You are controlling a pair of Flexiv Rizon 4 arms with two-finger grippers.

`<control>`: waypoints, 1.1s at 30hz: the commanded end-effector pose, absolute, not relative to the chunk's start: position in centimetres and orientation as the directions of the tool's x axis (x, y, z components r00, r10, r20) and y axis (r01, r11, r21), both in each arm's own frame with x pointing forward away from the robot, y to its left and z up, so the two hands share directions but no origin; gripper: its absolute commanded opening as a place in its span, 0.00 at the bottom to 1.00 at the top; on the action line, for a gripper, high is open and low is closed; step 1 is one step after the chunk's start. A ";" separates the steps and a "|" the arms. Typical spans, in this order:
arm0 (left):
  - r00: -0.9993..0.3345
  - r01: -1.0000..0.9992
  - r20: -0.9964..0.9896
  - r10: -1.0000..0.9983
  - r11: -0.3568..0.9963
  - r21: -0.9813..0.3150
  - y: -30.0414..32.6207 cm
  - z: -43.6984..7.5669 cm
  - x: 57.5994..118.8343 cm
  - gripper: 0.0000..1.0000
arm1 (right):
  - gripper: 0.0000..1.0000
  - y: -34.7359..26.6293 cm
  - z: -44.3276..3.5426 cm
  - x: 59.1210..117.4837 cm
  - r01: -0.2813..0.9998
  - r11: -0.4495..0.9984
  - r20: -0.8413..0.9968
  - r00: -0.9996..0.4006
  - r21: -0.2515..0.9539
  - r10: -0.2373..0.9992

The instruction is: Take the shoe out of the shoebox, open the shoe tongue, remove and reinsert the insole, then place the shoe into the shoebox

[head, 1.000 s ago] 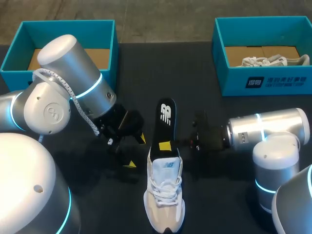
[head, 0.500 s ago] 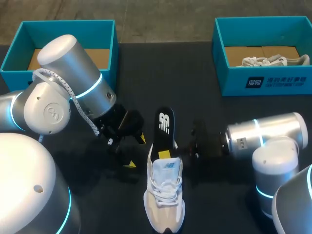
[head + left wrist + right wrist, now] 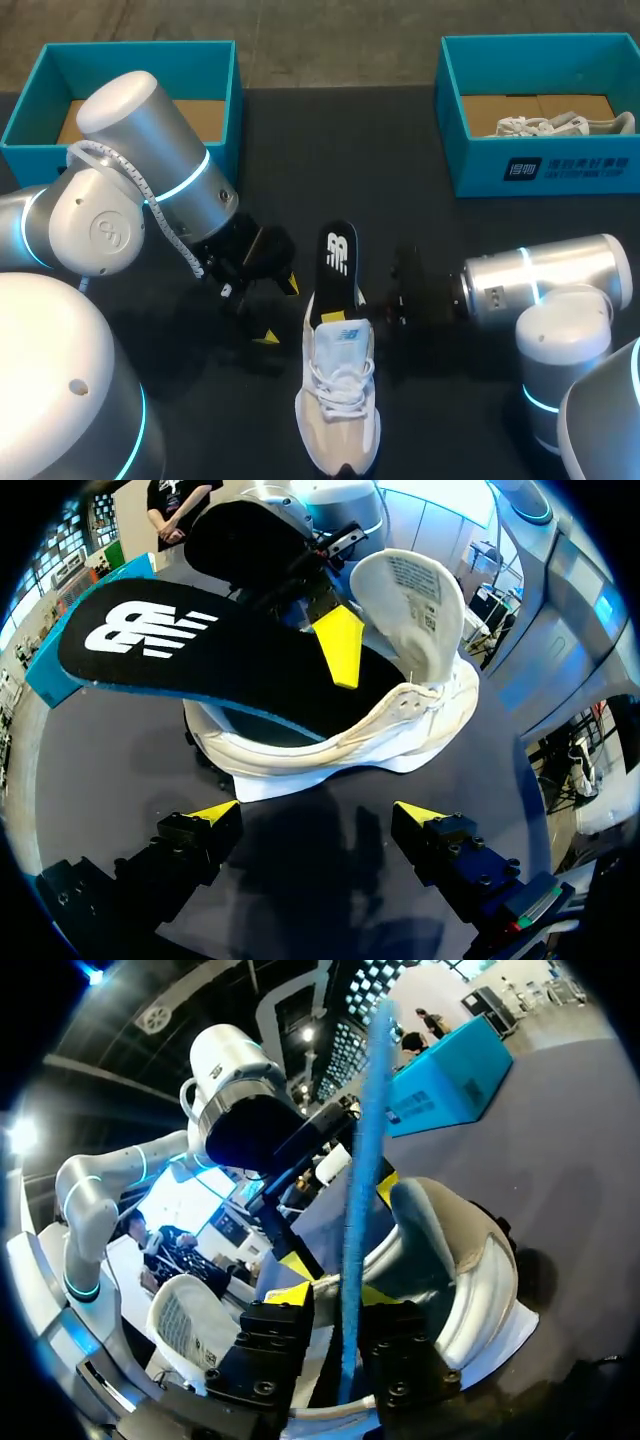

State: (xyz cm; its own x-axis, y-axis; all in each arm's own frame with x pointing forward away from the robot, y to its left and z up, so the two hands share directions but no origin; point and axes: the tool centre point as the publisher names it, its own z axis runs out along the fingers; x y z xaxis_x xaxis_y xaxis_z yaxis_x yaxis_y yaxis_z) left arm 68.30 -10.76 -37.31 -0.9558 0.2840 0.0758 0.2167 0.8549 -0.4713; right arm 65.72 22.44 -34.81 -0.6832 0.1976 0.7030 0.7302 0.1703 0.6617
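On the table (image 3: 300, 130), my right gripper (image 3: 338, 1305) is loosely open around the insole (image 3: 200, 650), which is sticking half out of the shoe (image 3: 338, 400). My left gripper (image 3: 315, 815) is hanging wide open beside the shoe, gripping nothing.

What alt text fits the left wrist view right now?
A black insole juts half out of a white shoe, the right pincer loosely open around it, with the tongue folded up. The left pincer hangs open just short of the shoe over the dark table.
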 end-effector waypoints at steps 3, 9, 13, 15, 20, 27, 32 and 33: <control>-0.957 0.217 0.072 0.282 0.855 -0.470 -10.7 -37.3 68.1 1.00 | 0.31 22.7 -34.3 66.1 0.720 0.165 0.691 -0.693 0.674 0.205; -0.957 0.217 0.072 0.282 0.855 -0.470 -10.7 -37.3 68.1 1.00 | 0.29 22.8 -33.8 66.6 0.711 0.164 0.681 -0.703 0.684 0.206; -0.957 0.217 0.072 0.282 0.855 -0.470 -10.7 -37.3 68.1 1.00 | 0.28 22.7 -33.1 67.1 0.698 0.162 0.666 -0.715 0.698 0.211; -0.957 0.217 0.072 0.282 0.855 -0.470 -10.7 -37.3 68.1 1.00 | 0.28 22.7 -33.0 67.3 0.694 0.158 0.661 -0.719 0.703 0.216; -0.957 0.217 0.072 0.282 0.855 -0.470 -10.7 -37.3 68.1 1.00 | 0.16 22.6 -32.6 67.8 0.687 0.143 0.655 -0.724 0.713 0.216; -0.957 0.217 0.072 0.282 0.855 -0.470 -10.7 -37.3 68.1 1.00 | 0.00 22.5 -32.8 68.2 0.692 0.139 0.661 -0.719 0.708 0.213; -0.957 0.217 0.072 0.282 0.855 -0.470 -10.7 -37.3 68.1 1.00 | 0.00 22.4 -33.0 68.2 0.703 0.141 0.672 -0.710 0.698 0.212; -0.957 0.217 0.072 0.282 0.855 -0.470 -10.7 -37.3 68.1 1.00 | 0.00 22.4 -33.0 68.1 0.704 0.141 0.673 -0.709 0.696 0.212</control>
